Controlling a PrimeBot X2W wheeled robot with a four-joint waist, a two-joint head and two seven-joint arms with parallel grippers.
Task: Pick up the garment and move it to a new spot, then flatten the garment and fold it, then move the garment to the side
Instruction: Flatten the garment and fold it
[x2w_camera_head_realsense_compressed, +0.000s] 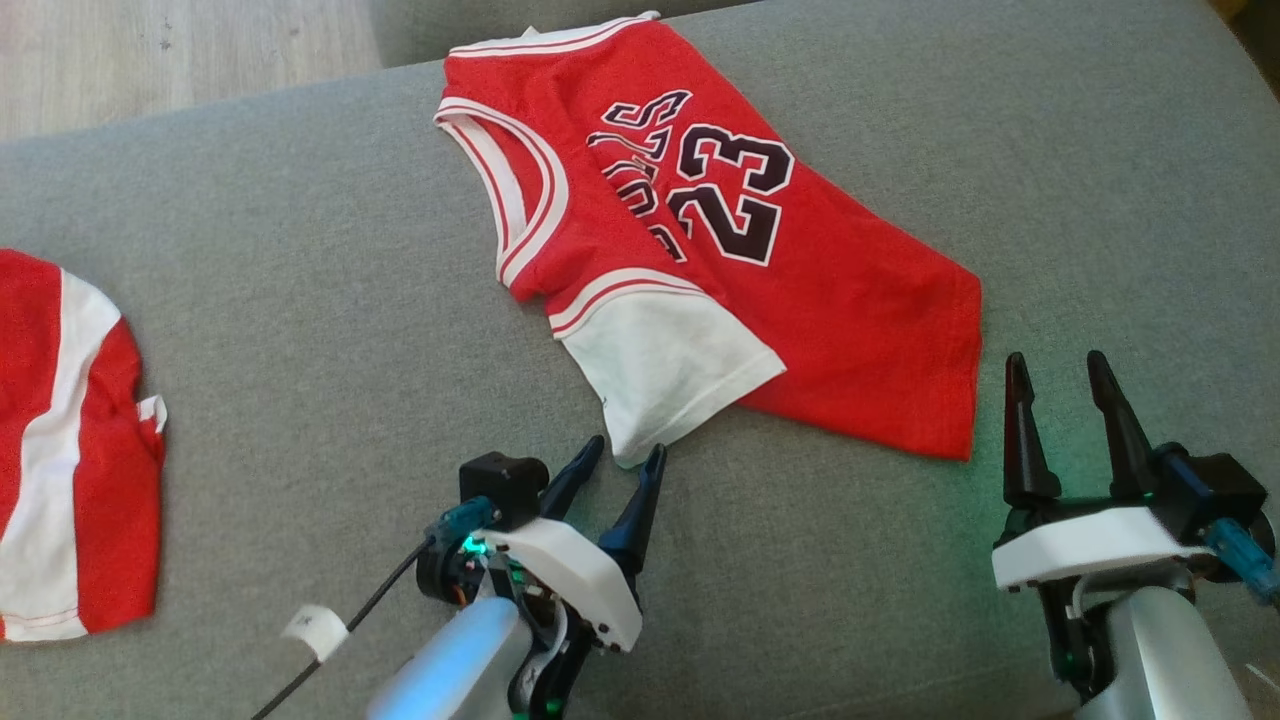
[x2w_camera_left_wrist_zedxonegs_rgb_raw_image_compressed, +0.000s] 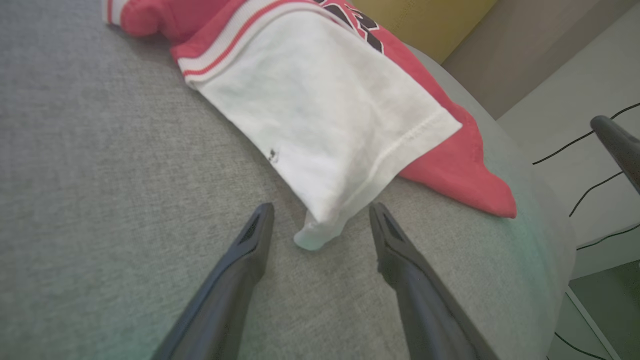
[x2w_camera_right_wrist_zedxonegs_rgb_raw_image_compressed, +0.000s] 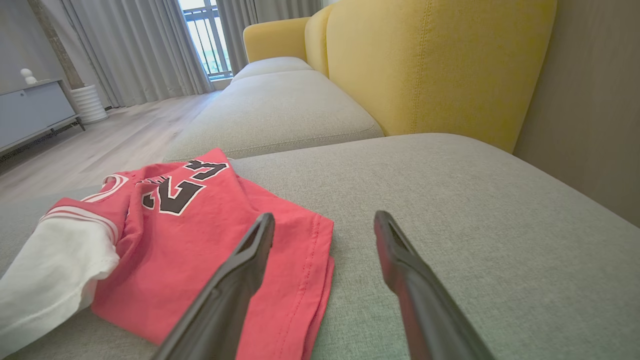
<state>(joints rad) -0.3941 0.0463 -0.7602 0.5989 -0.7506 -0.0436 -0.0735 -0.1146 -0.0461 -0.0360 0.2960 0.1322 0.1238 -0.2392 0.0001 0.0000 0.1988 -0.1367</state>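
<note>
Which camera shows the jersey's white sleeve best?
Left wrist view: the white sleeve sits large and central, hem and tip clear. Head view shows it whole but smaller; right wrist view crops it at the lower left.

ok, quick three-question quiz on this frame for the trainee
1. True or false: the left gripper is shut on the white sleeve.
2. Which number is printed on the jersey? A 32, B 23, C 45.
3. Which gripper stands nearest the red hem?

Key: 1 false, it is open, with the sleeve's tip lying between its fingers; 2 B; 3 the right gripper, also open.
</note>
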